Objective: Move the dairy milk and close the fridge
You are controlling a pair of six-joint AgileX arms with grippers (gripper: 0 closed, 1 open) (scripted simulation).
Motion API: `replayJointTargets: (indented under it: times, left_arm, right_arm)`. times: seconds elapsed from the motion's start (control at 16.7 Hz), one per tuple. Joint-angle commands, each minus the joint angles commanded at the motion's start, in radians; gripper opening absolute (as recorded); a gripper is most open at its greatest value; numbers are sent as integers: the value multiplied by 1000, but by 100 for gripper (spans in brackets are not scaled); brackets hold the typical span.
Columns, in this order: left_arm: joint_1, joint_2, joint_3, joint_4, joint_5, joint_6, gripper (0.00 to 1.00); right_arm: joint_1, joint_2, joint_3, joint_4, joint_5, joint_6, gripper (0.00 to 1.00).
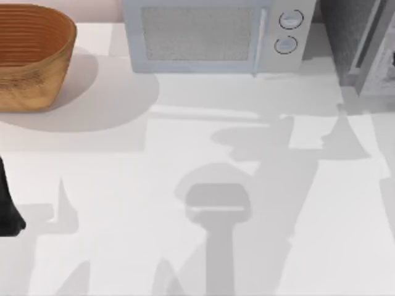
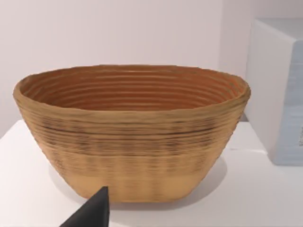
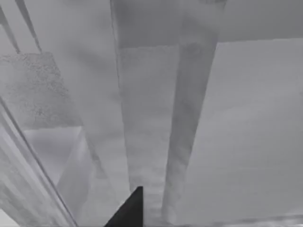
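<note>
The left arm [image 1: 8, 209] is sitting at the top view's left edge, a dark shape low over the white table [image 1: 123, 203], its wrist camera facing the woven basket [image 2: 132, 137]. One dark fingertip of the left gripper [image 2: 92, 213] is poking into its wrist view; whether it is open or closed, I cannot tell. The right gripper's fingertip [image 3: 128, 210] is pressing close to the fridge [image 1: 364, 43], the dark grey cabinet at the table's far right corner beside the microwave [image 1: 216, 34]. Its pale translucent door panels [image 3: 156, 118] are looming close before the right wrist camera.
</note>
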Motion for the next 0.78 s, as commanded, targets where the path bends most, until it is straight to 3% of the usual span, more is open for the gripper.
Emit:
replayJointTargets:
  times: [0.3,0.78]
  left_arm:
    - [0,0,0,0,0,0,100]
    - [0,0,0,0,0,0,100]
  right_arm:
    - [-13,41,36,-10,4,-3,100]
    - [-13,321,387,-84,10,0,100]
